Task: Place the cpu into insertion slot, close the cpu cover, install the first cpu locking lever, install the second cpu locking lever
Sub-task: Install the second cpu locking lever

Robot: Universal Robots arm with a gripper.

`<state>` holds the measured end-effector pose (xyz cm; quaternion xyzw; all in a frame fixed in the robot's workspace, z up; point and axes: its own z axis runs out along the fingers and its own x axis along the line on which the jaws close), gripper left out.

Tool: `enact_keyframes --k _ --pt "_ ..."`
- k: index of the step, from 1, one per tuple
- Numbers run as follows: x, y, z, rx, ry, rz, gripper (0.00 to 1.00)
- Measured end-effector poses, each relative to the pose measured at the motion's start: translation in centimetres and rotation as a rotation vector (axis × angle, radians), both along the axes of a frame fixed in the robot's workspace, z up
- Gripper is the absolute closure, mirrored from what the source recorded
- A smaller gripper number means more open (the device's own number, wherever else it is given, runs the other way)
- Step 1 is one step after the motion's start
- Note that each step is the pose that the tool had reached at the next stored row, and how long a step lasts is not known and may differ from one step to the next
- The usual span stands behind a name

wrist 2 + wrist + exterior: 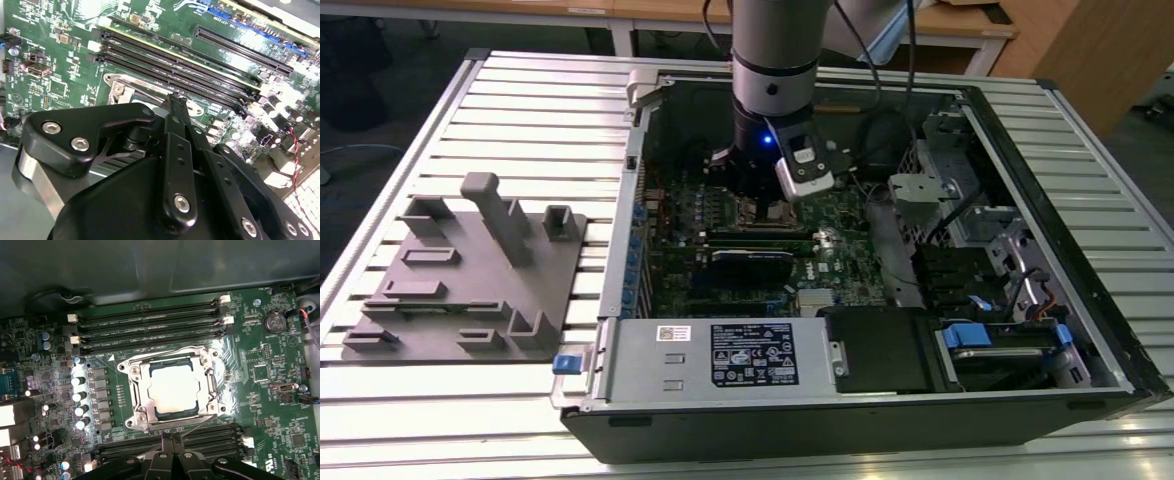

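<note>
In the first wrist view the hand (171, 440) sits at the bottom centre of the frame, its 2 fingers (166, 442) pressed together with no gap, holding nothing. The tips touch or nearly touch a thin lever (197, 426) that runs diagonally just below the socket; I cannot tell whether they really make contact. Just past them, at the centre of the frame, 1 cpu (172, 391) lies flat in the slot (135, 395), its pale face showing through the window of the cover (209, 387), which is down over it. Beyond the socket, across the upper middle of the frame, run 4 long black memory slots (150, 325).

In the second wrist view the closed fingers (176, 130) rise at the centre, their tips over the silvery edge of the cover (120, 90).

In the exterior view, 1 open computer case (1067, 250) lies on a slatted table (520, 110). The arm (771, 60) comes down from the top centre into the case, and the hand (761, 195) is low over the socket on the green board (720, 265). At the left of the frame stands 1 grey fixture block (467, 270).
</note>
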<state>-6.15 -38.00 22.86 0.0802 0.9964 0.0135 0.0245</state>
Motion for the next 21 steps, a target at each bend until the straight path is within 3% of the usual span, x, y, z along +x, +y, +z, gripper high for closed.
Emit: enact_keyframes --k 21 --pt "-0.21 0.0 -0.2 0.0 0.0 0.0 0.89"
